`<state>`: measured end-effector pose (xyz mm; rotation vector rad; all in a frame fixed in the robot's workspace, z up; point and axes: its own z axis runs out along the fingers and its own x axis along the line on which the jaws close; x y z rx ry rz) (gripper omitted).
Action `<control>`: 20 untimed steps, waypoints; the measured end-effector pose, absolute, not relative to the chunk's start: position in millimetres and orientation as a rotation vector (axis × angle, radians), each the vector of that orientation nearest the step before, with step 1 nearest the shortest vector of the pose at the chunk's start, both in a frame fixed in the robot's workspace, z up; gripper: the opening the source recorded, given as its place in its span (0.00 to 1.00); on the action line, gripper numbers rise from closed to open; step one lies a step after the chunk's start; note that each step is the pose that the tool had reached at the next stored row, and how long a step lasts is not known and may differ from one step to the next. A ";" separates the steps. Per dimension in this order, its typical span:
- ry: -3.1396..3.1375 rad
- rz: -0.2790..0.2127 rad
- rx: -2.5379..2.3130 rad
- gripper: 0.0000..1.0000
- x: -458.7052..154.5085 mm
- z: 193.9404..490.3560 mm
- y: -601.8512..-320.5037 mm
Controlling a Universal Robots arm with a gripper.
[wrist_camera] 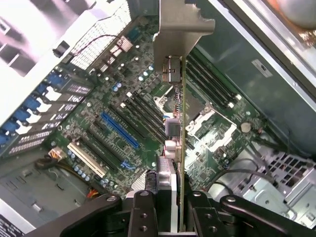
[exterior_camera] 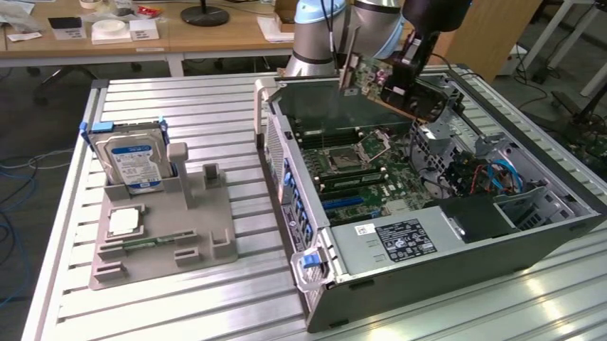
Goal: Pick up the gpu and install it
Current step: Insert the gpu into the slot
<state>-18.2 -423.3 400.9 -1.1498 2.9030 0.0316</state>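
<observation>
The gpu [exterior_camera: 374, 78], a flat dark card with a green edge and a silvery end bracket, hangs tilted in the air above the far end of the open computer case [exterior_camera: 559, 234]. My gripper [exterior_camera: 410, 65] is shut on it, near the end away from the bracket. In the wrist view the gpu [wrist_camera: 178, 148] runs edge-on away from my gripper [wrist_camera: 173, 210], its metal bracket [wrist_camera: 180, 29] at the far end. Below it lies the motherboard [wrist_camera: 123, 118] with a blue expansion slot [wrist_camera: 120, 130] and black slots beside it.
A grey fixture tray [exterior_camera: 161, 234] at the exterior view's left holds an upright silver hard drive with a blue label [exterior_camera: 135, 163] and a processor [exterior_camera: 125, 222]. The case walls, drive cage [exterior_camera: 446, 142] and power supply [exterior_camera: 394, 241] surround the motherboard. Desks stand behind the slatted table.
</observation>
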 end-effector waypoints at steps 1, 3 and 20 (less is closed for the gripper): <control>2.895 0.032 -1.171 0.28 -18.2 400.9 -423.3; 2.877 0.032 -1.215 0.28 -18.2 400.9 -423.3; 2.682 0.036 -1.605 0.28 -18.2 400.9 -423.4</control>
